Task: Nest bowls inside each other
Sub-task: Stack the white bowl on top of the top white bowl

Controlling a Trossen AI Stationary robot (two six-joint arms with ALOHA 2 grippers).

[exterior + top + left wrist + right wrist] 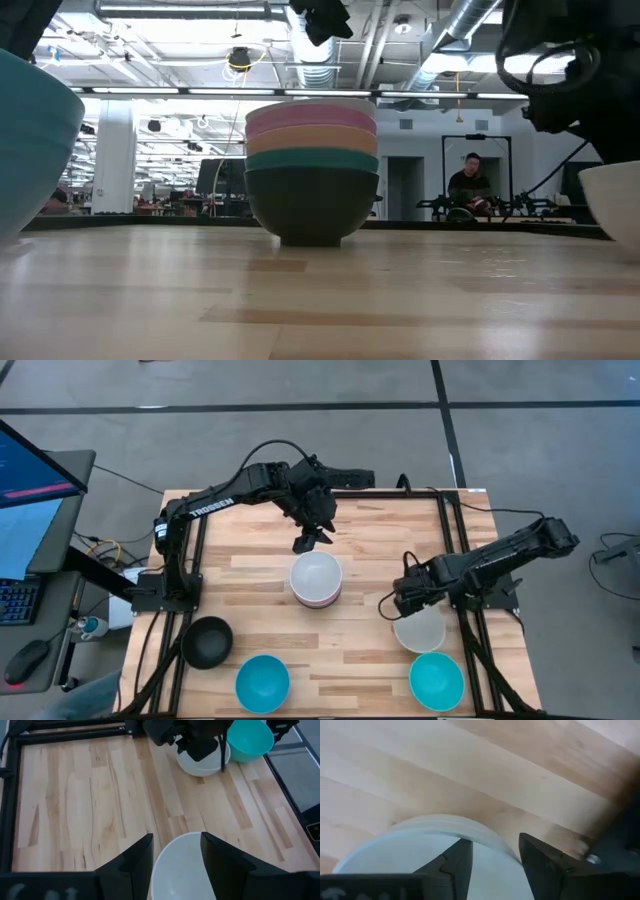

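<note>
Overhead, ceiling ducts point(470, 25) (exposed) run above the pale wooden table point(250, 565)

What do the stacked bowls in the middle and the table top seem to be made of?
The stack of small round bowls, white on top over pink, orange, turquoise and a dark bottom one, looks like matte plastic: thin even rims, flat solid colours and only a soft sheen. The pale striped wooden table top looks like butcher-block wood, with visible glued strips and grain; the smooth finish may be a clear coat.
</note>
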